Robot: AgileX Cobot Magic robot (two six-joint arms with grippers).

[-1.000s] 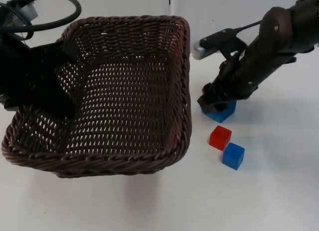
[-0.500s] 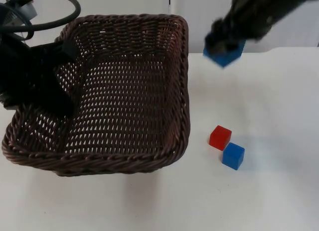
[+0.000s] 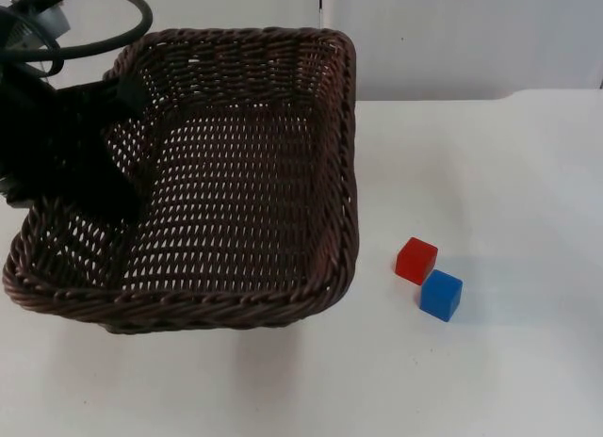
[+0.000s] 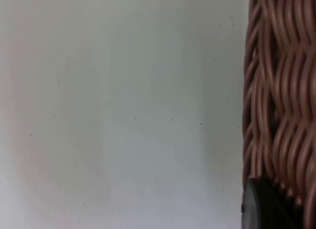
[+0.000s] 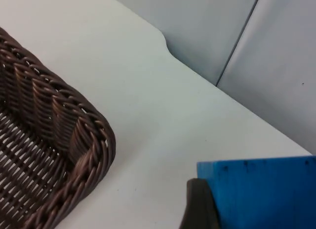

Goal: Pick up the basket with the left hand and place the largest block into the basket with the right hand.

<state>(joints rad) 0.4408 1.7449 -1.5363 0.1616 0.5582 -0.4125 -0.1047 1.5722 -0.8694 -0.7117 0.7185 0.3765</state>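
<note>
Two hands are working: our left hand (image 3: 118, 103) is clamping the basket (image 3: 283, 164) rim while our right hand (image 5: 207, 209), gripping the big blue block (image 5: 261, 189) high beside it, is needing to carry it over and release.
</note>
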